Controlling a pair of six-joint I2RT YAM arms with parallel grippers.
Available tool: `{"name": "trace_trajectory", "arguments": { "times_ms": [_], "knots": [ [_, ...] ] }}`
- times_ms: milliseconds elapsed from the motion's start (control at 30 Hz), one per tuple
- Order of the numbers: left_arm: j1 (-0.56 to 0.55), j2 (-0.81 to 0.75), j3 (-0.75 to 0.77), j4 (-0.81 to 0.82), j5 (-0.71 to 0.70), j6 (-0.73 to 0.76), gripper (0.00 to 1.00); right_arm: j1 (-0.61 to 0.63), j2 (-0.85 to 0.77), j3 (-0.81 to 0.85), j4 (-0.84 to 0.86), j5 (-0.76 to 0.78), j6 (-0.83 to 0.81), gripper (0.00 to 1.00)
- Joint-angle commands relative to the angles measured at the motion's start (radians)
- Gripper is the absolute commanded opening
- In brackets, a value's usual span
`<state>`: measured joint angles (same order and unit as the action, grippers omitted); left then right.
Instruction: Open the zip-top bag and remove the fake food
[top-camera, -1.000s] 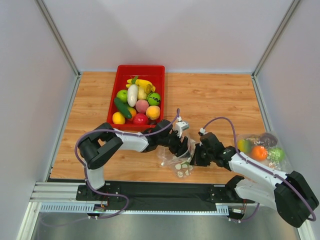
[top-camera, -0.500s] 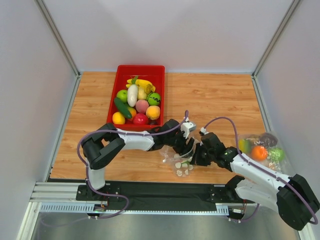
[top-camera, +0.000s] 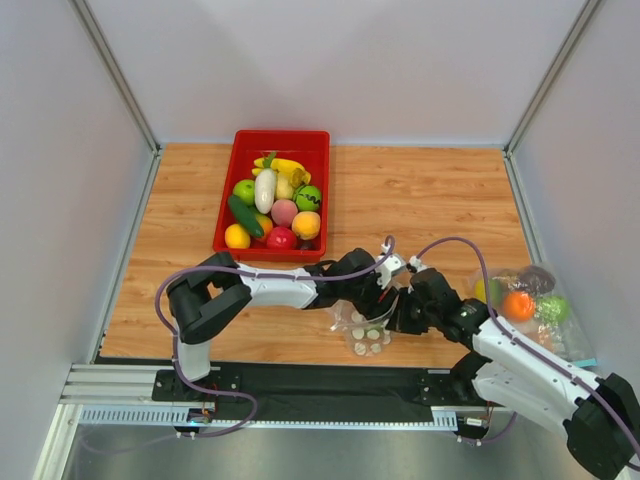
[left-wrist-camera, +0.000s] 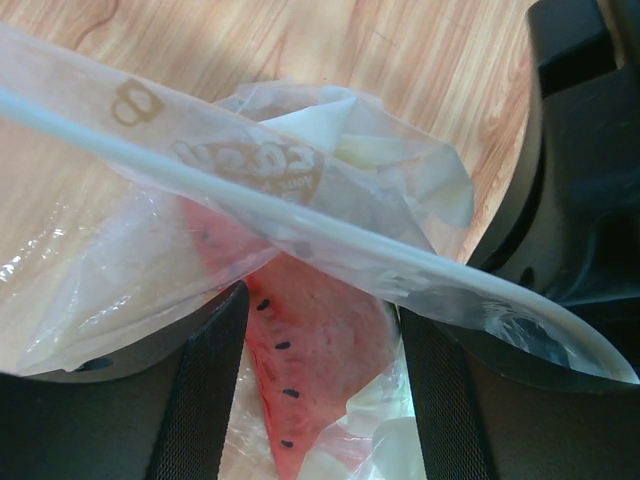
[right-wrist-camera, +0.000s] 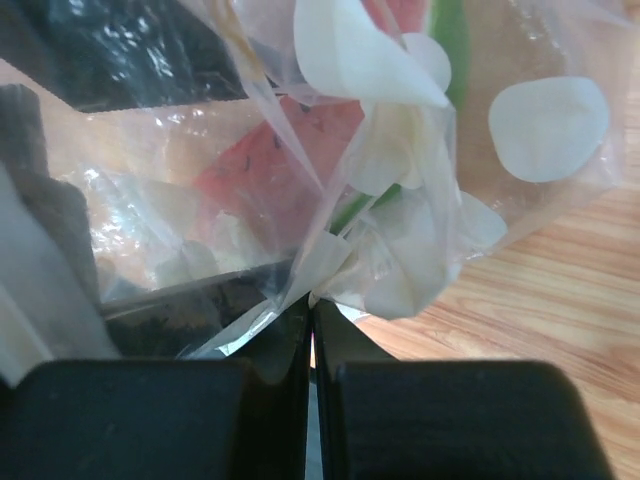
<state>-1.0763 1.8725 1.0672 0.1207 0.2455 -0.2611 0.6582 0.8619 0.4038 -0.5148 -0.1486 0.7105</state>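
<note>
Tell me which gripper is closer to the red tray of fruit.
Left, by a little. The left gripper sits just beyond the near right corner of the red tray, open inside the zip-top bag; the right gripper is farther right, shut on that bag.

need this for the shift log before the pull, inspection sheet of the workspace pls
surface: wooden table, no spills seen
job's things: zip-top bag near the front edge between both grippers; fake food, a red watermelon slice, inside it
clutter: red tray of toy fruit at back left; second clear bag of coloured pieces at right
grippers: left gripper open, astride the slice; right gripper shut on the bag's film
cables: purple cables loop over each arm, no snag seen
surroundings: grey walls on three sides
</note>
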Motion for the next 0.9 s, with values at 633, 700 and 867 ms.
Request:
{"name": "trace_trajectory", "arguments": {
  "times_ms": [633, 700, 867],
  "knots": [
    [-0.077, 0.116, 0.116, -0.242, -0.115, 0.1, 0.45, 0.006, -0.116, 0.093, -0.031, 0.038, -0.017, 0.0],
    [-0.077, 0.105, 0.111, -0.243, -0.121, 0.108, 0.31, 0.006, -0.116, 0.093, -0.036, 0.052, -0.022, 0.0],
    [-0.076, 0.028, 0.063, -0.246, -0.152, 0.126, 0.17, 0.003, -0.104, 0.095, -0.074, 0.109, -0.032, 0.0]
  ]
}}
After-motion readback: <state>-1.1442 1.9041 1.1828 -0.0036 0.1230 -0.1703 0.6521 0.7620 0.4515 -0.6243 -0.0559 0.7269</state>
